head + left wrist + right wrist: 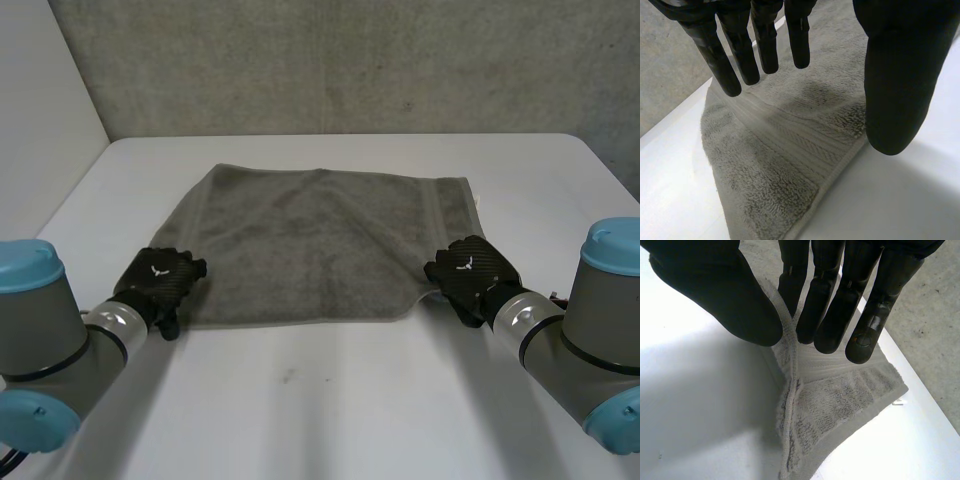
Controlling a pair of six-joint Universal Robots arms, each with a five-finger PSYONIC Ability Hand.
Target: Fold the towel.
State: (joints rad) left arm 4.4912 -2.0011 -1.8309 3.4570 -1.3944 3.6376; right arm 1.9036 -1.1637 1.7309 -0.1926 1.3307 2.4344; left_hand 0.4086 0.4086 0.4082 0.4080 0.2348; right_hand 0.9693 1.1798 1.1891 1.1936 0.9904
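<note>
Grey terry cloth is spread across the white table (330,400). The towel (320,245) is laid out flat, with its far edge toward the concrete wall (350,60) and its near edge running between the two hands. The left hand (160,278) is placed at the near left corner of the towel and the right hand (470,270) at the near right corner. The hands are well apart, with the whole near edge lying between them. Each is carried on a grey arm with a light-blue cap, the left arm (40,340) and the right arm (590,320) reaching in from the near side.

In the left wrist view the fingers (730,65) are held straight and slightly spread, and the thumb (900,85) is set apart from them. The hand is released and nothing is grasped. The towel's corner, with its woven band, lies flat on the table beneath the fingertips and in the gap between fingers and thumb. Whether the fingertips touch the pile cannot be told.

In the right wrist view the towel's hem is raised off the table and pinched between the thumb (715,290) and the fingers (835,315). Below the fingertips the cloth is drawn up into a narrow ridge that runs down to the table. Past the fingertips the banded end of the towel lies flat, near the table's far edge. In the head view a small notch is seen in the near edge just beside the right hand, where the cloth is gathered.
</note>
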